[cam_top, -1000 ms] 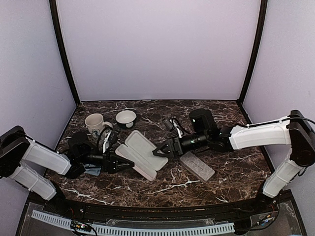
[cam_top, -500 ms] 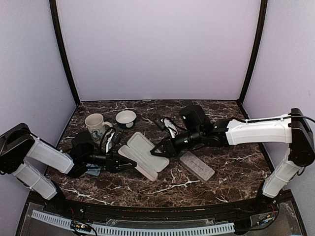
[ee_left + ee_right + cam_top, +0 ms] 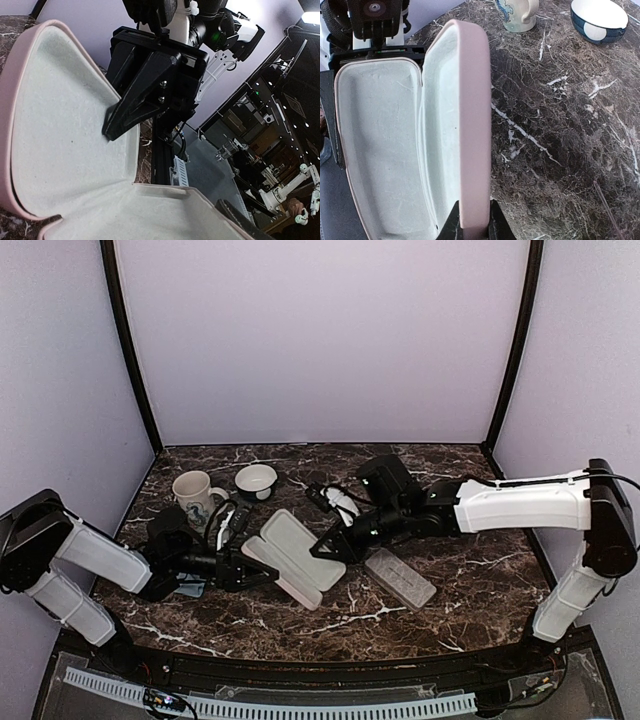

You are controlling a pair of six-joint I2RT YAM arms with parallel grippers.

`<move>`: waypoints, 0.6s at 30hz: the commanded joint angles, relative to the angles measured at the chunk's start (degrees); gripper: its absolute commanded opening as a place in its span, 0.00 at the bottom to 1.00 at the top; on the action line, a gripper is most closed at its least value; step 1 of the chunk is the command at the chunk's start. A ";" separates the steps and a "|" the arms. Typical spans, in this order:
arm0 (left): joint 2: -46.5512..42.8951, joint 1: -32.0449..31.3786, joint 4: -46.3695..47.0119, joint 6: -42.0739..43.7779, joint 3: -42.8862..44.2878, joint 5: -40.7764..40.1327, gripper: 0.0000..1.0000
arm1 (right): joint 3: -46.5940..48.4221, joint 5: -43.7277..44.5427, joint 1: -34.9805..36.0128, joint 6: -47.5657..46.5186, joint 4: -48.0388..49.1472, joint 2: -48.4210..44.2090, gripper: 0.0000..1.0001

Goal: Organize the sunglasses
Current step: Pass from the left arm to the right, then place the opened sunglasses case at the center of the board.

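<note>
A pink case [image 3: 292, 558] is held open above the table's middle, its pale lining [image 3: 60, 125] showing. My left gripper [image 3: 248, 574] straddles the case's lower half [image 3: 375, 150] at its left end, jaws wide across it; one dark finger [image 3: 240, 216] shows past the rim. My right gripper [image 3: 474, 226] is shut on the rim of the raised lid [image 3: 472, 110], and the top external view has this right gripper [image 3: 322, 549] at the case's right side. Something dark that may be the black sunglasses [image 3: 328, 494] lies behind the right arm, partly hidden. No red pair shows.
A closed grey case [image 3: 400, 578] lies right of the pink one. A white mug [image 3: 192, 490] and a dark bowl [image 3: 256, 480] stand at the back left. A light-blue cloth [image 3: 190, 590] pokes out under the left arm.
My right gripper closed on the lid's rim. The lid has stayed open. The left arm stayed put.
</note>
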 commanded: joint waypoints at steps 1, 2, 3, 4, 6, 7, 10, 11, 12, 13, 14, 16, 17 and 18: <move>-0.80 0.04 1.51 1.15 -1.56 -3.57 0.65 | 0.94 4.45 -0.78 -2.36 -5.40 -4.21 0.00; -1.01 0.03 0.36 1.34 -1.79 -4.10 0.70 | 0.80 4.96 -1.03 -2.82 -6.01 -4.74 0.00; -1.24 0.07 -0.50 1.63 -2.02 -4.51 0.75 | 0.63 5.52 -1.29 -3.22 -6.47 -5.42 0.00; -1.59 0.08 -1.28 1.94 -2.21 -4.93 0.80 | 0.48 5.91 -1.56 -3.76 -6.92 -6.01 0.00; -2.28 0.08 -2.53 2.48 -2.98 -5.99 0.88 | 0.21 6.38 -2.27 -4.33 -7.68 -7.08 0.00; -2.60 0.09 -2.97 2.71 -3.32 -6.44 0.92 | 0.16 6.35 -2.65 -4.59 -8.02 -7.62 0.00; -3.54 0.08 -3.86 3.27 -4.24 -7.43 0.98 | -0.29 6.72 -3.79 -5.14 -8.59 -9.11 0.00; -3.79 0.08 -3.93 3.25 -4.53 -7.73 0.99 | -0.49 6.74 -4.17 -5.32 -8.77 -9.51 0.00; -4.16 0.06 -4.01 3.26 -4.84 -8.32 0.99 | -0.73 6.72 -4.41 -5.46 -8.80 -9.84 0.00; -4.70 0.07 -4.44 3.17 -5.12 -9.19 0.99 | -0.81 6.83 -4.49 -5.73 -9.09 -9.90 0.00; -5.65 0.08 -5.22 3.16 -5.45 -10.71 0.99 | -0.88 7.60 -4.50 -6.05 -9.36 -9.78 0.00; -8.73 0.17 -9.74 3.13 -5.36 -16.74 0.99 | -0.41 11.00 -4.04 -7.01 -11.03 -8.63 0.00; -11.00 0.18 -14.67 3.51 -4.51 -19.95 0.99 | -0.30 12.60 -3.65 -7.60 -11.85 -7.98 0.00; -13.22 0.11 -21.60 4.31 -2.99 -24.09 0.98 | -0.21 14.31 -3.06 -8.00 -12.43 -7.39 0.00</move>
